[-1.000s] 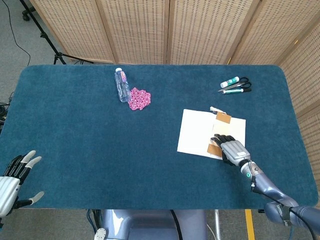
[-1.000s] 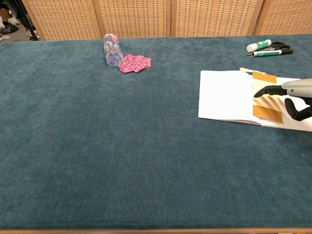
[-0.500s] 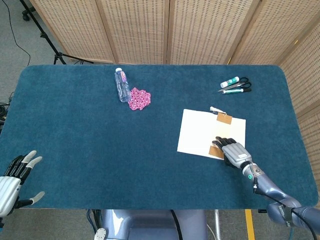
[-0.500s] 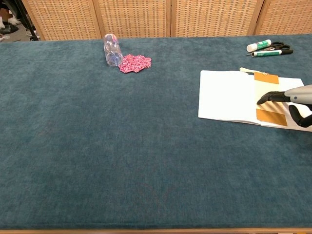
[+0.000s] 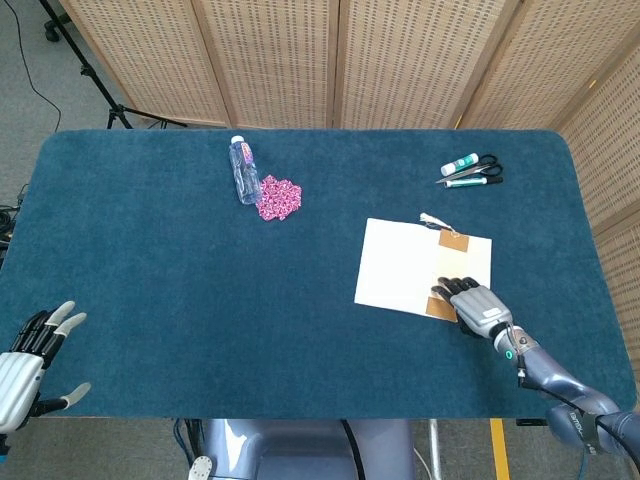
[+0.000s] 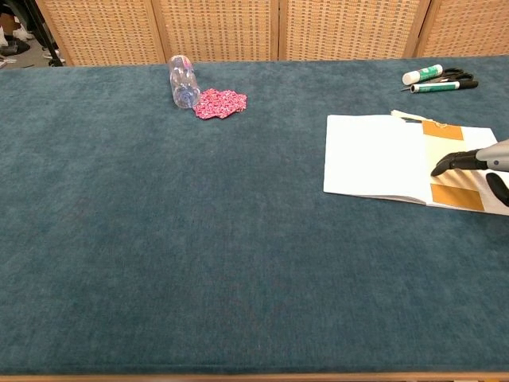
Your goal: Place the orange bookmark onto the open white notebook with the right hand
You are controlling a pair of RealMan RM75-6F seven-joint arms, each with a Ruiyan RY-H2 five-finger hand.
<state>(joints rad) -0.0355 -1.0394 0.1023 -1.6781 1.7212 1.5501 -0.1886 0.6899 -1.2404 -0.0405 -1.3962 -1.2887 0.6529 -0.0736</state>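
The open white notebook [image 5: 405, 262] [image 6: 374, 155] lies right of the table's middle. The orange bookmark [image 5: 450, 240] [image 6: 442, 130] lies flat along the notebook's right page, its near end [image 6: 457, 196] by the page's front edge. My right hand [image 5: 476, 305] [image 6: 485, 161] is palm down over that near end, fingers apart and thumb pointing left, gripping nothing that I can see. My left hand [image 5: 27, 357] hovers at the near left table edge with its fingers spread and nothing in it; the chest view does not show it.
A clear water bottle [image 5: 243, 170] [image 6: 182, 79] lies beside a pink patterned cloth [image 5: 279, 196] [image 6: 220, 103] at the back left. Scissors [image 5: 484, 167], a glue stick [image 5: 460, 163] and a pen lie at the back right. Wicker screens stand behind the blue table [image 5: 180, 290].
My right hand has moved a little to the right, still over the bookmark. The bookmark has slid slightly right with it. The left hand has barely moved.
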